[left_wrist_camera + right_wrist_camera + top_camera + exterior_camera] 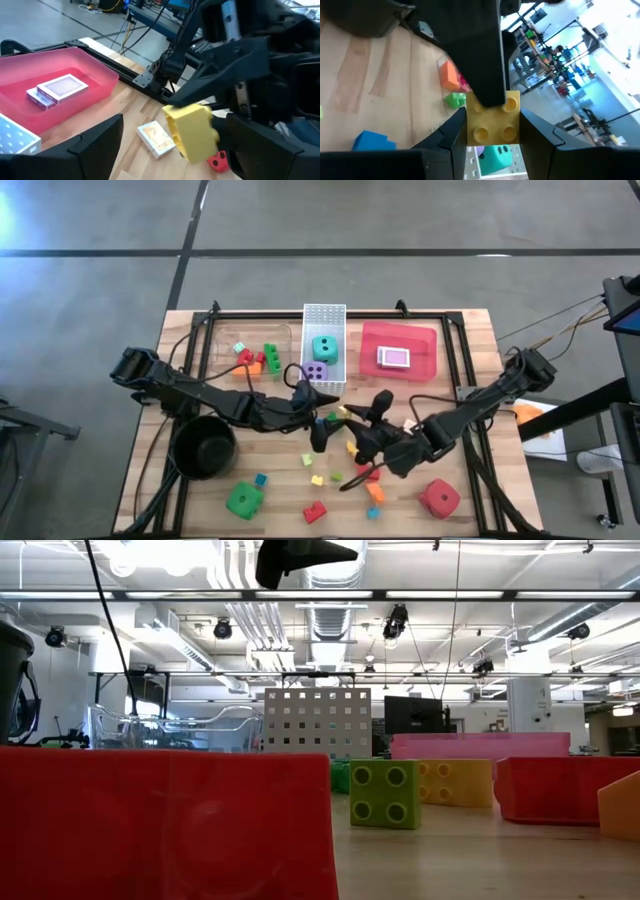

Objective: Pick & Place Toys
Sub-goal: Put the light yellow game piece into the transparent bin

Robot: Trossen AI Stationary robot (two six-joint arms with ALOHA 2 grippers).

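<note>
Yellow brick [492,121] is clamped between the fingers of the right gripper [352,412], lifted above mid-table; it is also seen at [192,131]. Facing it, just beside, the left gripper [316,420] is held spread and empty. Beyond, the white basket [324,315] probably lies nearest; the red tray [95,75] stands farther.
</note>
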